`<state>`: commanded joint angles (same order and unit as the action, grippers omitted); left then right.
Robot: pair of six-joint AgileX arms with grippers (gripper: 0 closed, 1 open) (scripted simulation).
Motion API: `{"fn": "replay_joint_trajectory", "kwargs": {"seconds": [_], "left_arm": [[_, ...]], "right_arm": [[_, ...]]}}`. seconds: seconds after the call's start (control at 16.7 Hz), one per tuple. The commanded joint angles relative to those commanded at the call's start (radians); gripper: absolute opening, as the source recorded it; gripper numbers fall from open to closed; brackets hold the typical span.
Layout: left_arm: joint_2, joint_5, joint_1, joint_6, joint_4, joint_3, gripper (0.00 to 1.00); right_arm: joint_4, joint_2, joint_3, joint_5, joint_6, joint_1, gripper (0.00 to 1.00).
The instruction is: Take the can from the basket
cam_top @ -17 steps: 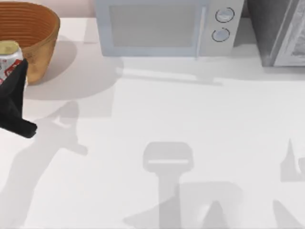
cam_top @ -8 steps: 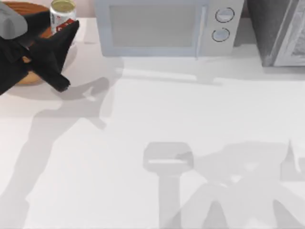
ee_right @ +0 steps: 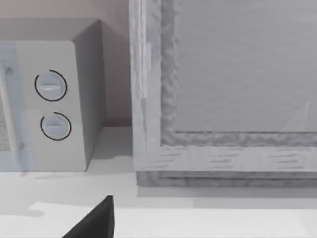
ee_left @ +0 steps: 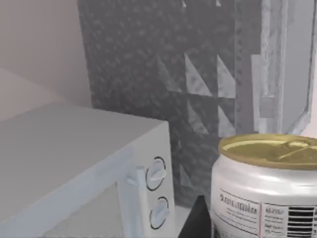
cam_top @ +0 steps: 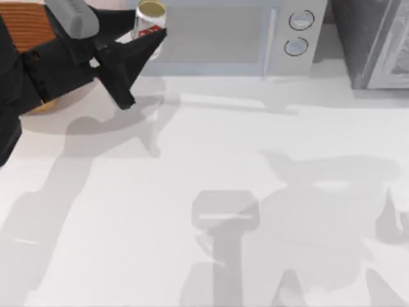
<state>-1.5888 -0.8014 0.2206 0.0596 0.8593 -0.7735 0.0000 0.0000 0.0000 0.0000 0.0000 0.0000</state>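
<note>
Currently, your left gripper [cam_top: 146, 48] has its fingers clamped on the can [cam_top: 149, 24], held in the air to the right of the basket [cam_top: 29, 32] and in front of the microwave [cam_top: 281, 38]. Keep the clamp firm and carry it level, well apart from the microwave face, before lowering to bare table [cam_top: 255, 160]. The can stands upright, long axis vertical, gold top [ee_left: 270, 148] upward. Your right arm is parked; I cannot tell its fingers' state.

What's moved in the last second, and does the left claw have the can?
The left claw carried the can up and toward the top view's right, from beside the basket to in front of the microwave; it keeps its grip. Basket and microwave stayed put.
</note>
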Motion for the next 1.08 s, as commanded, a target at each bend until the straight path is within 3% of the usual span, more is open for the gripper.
{"fn": "replay_joint_trajectory", "kwargs": {"seconds": [1.08], "left_arm": [[-0.815,-0.435,0.046,-0.011,0.411,-0.301,0.00]], "right_arm": [[0.000,0.000,0.000,0.000,0.000,0.000,1.00]]}}
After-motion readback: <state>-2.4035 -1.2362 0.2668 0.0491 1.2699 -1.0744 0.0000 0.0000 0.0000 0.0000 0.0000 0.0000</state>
